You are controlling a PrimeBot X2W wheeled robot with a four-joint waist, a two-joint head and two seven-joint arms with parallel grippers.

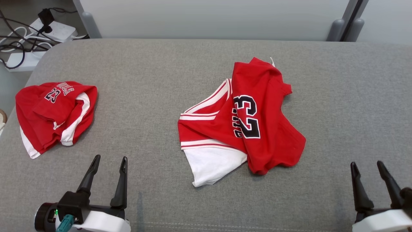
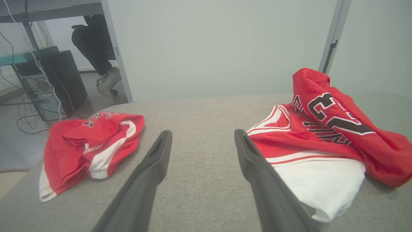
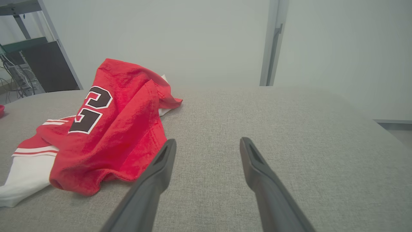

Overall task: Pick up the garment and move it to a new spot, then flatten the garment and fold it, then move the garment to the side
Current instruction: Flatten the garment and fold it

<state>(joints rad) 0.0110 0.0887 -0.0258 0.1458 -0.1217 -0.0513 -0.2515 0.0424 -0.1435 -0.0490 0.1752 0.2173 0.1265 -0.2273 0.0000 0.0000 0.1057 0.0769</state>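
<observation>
The jersey [image 1: 264,129] lies crumpled in a loose heap mid-counter [image 1: 154,64], red, its black 23 facing up, a white panel spread at its near edge.

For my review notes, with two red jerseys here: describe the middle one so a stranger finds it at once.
Start at the grey padded table; near its centre lies the middle jersey, crumpled, red. Unlike the bundled jersey at the left edge, it shows a large black 23 and a broad white panel at its near side.
</observation>
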